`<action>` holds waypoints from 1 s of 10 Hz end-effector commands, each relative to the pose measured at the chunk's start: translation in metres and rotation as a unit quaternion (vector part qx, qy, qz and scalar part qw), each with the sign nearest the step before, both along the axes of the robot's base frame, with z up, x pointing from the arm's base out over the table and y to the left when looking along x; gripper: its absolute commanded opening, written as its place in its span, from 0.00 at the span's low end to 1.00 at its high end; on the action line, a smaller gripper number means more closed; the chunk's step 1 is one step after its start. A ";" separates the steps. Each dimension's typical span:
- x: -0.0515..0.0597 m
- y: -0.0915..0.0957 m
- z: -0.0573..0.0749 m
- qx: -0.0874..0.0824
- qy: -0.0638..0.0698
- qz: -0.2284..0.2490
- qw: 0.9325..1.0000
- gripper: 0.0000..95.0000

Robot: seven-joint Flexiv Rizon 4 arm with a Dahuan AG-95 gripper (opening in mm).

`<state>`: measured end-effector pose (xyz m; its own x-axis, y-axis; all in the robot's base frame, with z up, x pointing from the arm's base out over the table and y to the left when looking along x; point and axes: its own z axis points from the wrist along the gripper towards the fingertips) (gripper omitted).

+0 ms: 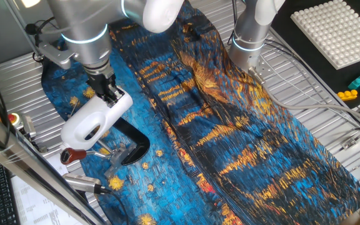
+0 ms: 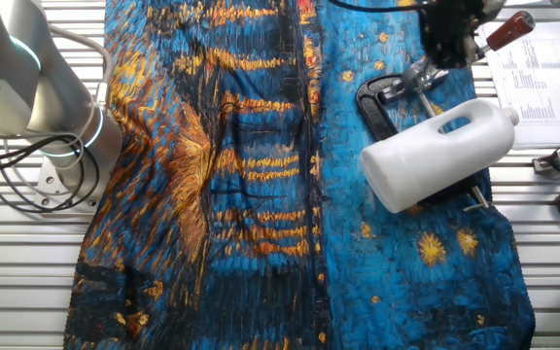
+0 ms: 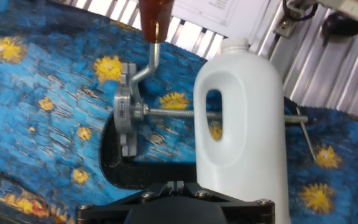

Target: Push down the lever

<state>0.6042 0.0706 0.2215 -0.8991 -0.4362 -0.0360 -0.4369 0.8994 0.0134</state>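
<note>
Hand view, bottom edge: the gripper's (image 3: pixel 176 186) black mount fills the lower centre, fingers not visible, so whether the claw is apart or together cannot be told. Just above it sits the black curved base (image 3: pixel 135 174) on the blue starry cloth (image 3: pixel 36 106). The white bottle stands right of centre, a threaded rod passing behind its handle hole. Further up, the lever (image 3: pixel 153 37) rises from the silver clamp bracket (image 3: pixel 128 109) toward the top centre, its reddish-brown knob at the top edge.

In one fixed view the gripper (image 1: pixel 108 87) hovers near the upper end of the white bottle (image 1: pixel 95 119) at left, knob (image 1: pixel 74 155) at lower left, apart from the fingers. In the other fixed view the gripper (image 2: pixel 450 39) is at upper right, near the lever (image 2: pixel 499 34) (contact unclear, wrist blocks it).

Judgement: the push seems not started or barely started; lever looks raised, not seated. Left: contact the knob, drive it down fully.
</note>
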 end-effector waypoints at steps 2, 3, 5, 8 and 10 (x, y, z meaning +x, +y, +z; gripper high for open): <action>-0.001 0.000 0.000 0.024 -0.014 0.023 0.999 0.00; -0.001 0.000 0.000 0.025 -0.024 0.037 0.999 0.00; -0.001 0.000 0.000 0.050 -0.055 0.063 0.995 0.00; 0.003 0.008 -0.002 0.051 -0.073 0.089 0.992 0.00; 0.015 0.018 -0.003 0.054 -0.076 0.103 0.990 0.00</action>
<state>0.6145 0.0856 0.2189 -0.7772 -0.5901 -0.2186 -0.6089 0.7929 0.0246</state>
